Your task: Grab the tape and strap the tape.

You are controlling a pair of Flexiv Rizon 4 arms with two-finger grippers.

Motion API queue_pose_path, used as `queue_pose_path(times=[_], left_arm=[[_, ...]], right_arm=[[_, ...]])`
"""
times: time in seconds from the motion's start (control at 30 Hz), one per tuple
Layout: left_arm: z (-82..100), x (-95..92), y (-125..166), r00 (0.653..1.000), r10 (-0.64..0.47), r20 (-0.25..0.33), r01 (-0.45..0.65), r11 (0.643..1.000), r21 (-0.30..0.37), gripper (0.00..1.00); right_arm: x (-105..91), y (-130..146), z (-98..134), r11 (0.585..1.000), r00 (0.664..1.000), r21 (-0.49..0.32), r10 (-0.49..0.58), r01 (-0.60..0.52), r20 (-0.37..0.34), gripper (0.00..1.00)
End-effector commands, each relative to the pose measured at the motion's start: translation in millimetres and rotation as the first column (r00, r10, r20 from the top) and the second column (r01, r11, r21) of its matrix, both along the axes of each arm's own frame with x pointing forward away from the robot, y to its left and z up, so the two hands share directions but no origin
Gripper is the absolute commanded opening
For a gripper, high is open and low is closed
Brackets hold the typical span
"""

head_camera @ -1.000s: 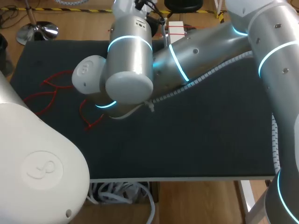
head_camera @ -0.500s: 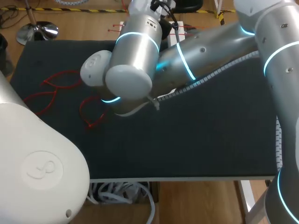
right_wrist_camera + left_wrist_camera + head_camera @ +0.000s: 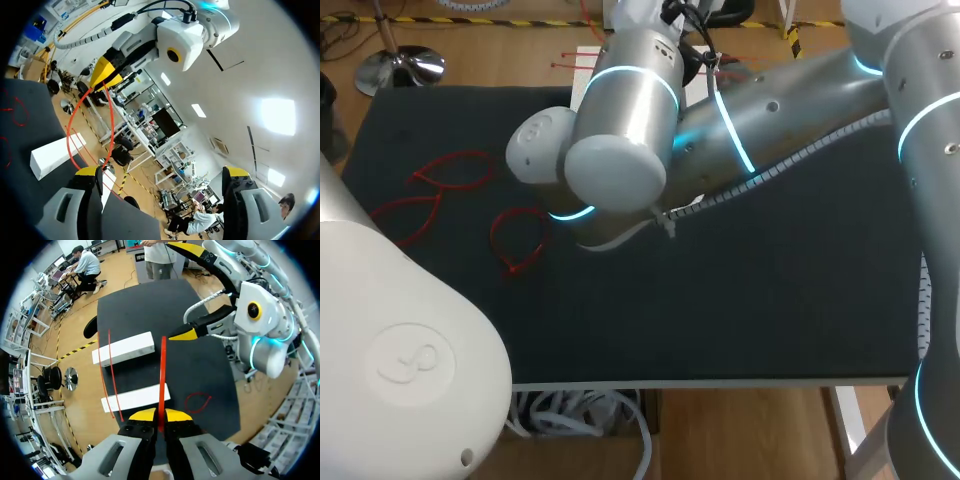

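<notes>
1. Red tape (image 3: pixel 162 375): a thin strip, up in the air over the bench (image 3: pixel 740 310), not lying on it. Near end sits in the left claw (image 3: pixel 160 416). From there it runs straight ahead & stops just beside the lower yellow tip of the right claw (image 3: pixel 189 292).
2. Left claw: clenched on the tape, both yellow tips pressed to it from either side.
3. Right claw: released, spread wide. From its own wrist cam the tape bows from the left claw down to one finger (image 3: pixel 90 172). At most it touches that one, w/ nothing against the other. Can't say if the bow is a closed loop, since its low end is hidden behind that finger.
4. Step in hand, as I read it: the grab is done, the strapping may or may not be. The tape is held by the left claw alone.
5. Next move prob. calls for the left claw to open & let the tape go, if the ends are already together. In that case only that release is left. The strip looks thin & springy.
6. Round about: two white blocks (image 3: pixel 122 347) at the bench's edge, w/ spare red strips (image 3: pixel 104 375) laid across them. Red loops (image 3: pixel 430 195) lie on the bench, well apart from the claws, likely finished ones.
</notes>
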State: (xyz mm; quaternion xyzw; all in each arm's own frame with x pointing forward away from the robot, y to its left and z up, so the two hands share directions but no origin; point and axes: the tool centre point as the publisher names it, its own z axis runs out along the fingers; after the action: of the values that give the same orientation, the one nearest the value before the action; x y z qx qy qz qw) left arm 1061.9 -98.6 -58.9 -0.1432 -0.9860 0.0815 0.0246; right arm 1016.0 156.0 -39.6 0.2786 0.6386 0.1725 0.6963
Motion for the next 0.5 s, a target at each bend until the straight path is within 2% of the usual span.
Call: queue_pose_path(times=[0.03,0.2,0.27,0.5], left_arm=[[0.6,-0.9,0,1.0,0.0,0.0,0.0,1.0,0.002,0.0],[-0.8,0.3,3,1.0,0.011,-0.004,-0.011,1.0,0.007,0.0],[-2.9,3.6,12,0.999,0.033,0.033,-0.034,0.999,0.025,0.0],[-7.6,7.6,70,0.974,0.199,0.104,-0.205,0.978,0.048,0.0]], right_arm=[[-0.4,-1,3,1.0,1.0,0.0,0.002,-0.002,-0.005,1.0],[-0.4,-1,3,1.0,1.0,0.0,0.002,-0.002,-0.005,1.0],[-0.4,-1,3,1.0,1.0,0.0,0.002,-0.002,-0.005,1.0],[-0.4,-1,3,1.0,1.0,0.0,0.002,-0.002,-0.005,1.0]])
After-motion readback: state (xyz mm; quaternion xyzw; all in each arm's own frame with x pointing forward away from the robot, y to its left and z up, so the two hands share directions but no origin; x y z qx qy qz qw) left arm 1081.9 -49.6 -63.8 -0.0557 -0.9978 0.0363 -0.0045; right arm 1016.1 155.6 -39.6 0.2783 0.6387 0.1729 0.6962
